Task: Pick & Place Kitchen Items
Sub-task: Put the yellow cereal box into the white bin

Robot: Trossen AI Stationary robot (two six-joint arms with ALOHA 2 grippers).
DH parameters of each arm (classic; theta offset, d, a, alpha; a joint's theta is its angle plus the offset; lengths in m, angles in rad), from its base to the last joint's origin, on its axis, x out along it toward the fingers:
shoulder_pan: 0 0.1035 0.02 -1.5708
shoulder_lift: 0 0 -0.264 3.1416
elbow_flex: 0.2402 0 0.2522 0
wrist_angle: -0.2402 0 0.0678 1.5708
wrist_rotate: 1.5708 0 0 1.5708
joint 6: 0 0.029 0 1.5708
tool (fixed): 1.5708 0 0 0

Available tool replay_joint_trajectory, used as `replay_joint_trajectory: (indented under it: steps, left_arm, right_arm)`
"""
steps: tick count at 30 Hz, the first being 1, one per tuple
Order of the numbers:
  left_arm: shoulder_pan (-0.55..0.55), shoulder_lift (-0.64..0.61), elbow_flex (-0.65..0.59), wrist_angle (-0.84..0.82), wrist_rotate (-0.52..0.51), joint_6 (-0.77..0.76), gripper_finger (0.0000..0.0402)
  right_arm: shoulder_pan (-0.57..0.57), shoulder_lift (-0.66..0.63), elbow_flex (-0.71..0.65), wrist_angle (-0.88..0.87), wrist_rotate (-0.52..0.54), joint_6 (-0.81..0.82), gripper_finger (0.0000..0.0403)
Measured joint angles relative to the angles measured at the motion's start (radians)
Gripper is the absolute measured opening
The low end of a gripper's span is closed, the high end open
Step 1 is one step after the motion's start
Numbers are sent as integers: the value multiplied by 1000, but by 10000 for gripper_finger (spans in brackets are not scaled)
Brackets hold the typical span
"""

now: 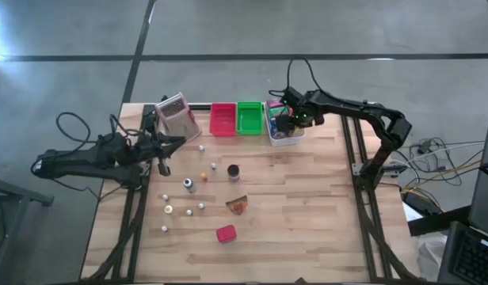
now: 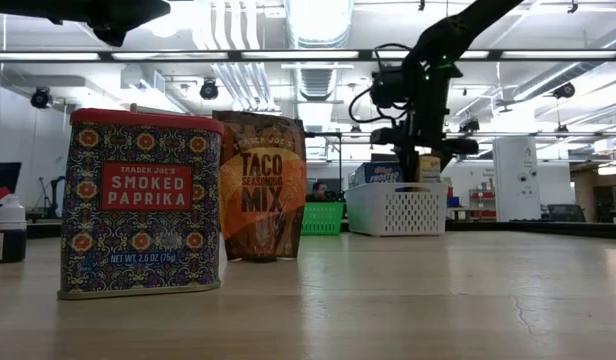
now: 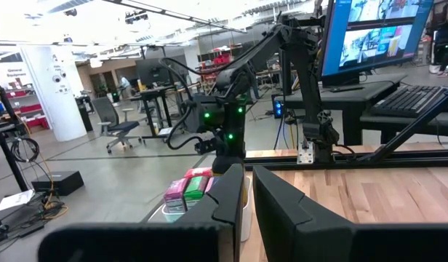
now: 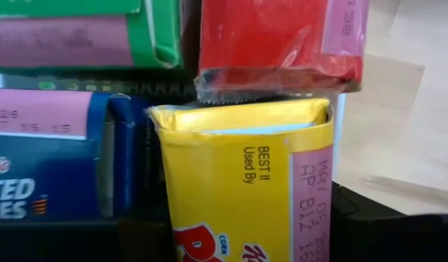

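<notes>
My right gripper hangs over the white basket at the table's far edge, shut on a yellow box. In the basket beside it lie a blue box, a green and pink box and a red packet. Loose on the table are a dark jar, an orange-brown pouch, a red tin and several tiny pale bottles. My left gripper waits shut above the table's left side. My right gripper pinches the yellow box between its two fingers, one on each narrow side, near the box's upper end. The fingers point steeply down from above. The box hangs upright below them, its lower end inside the basket.
A red tray and a green tray stand left of the basket along the far edge, with a patterned packet farther left. The paprika tin and taco mix pouch stand upright near the front.
</notes>
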Motion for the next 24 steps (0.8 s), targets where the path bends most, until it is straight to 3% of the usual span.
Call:
replay_joint_trajectory:
  steps: [6,18,24]
  left_arm:
    - [0,0,0,0,0,0,39]
    - [0,0,0,0,0,0,39]
    - [0,0,0,0,0,0,39]
  right_arm:
    - [0,0,-15,6,0,-2,165]
    - [0,-1,-9,21,-3,-32,211]
    - [0,-4,3,14,-5,-44,211]
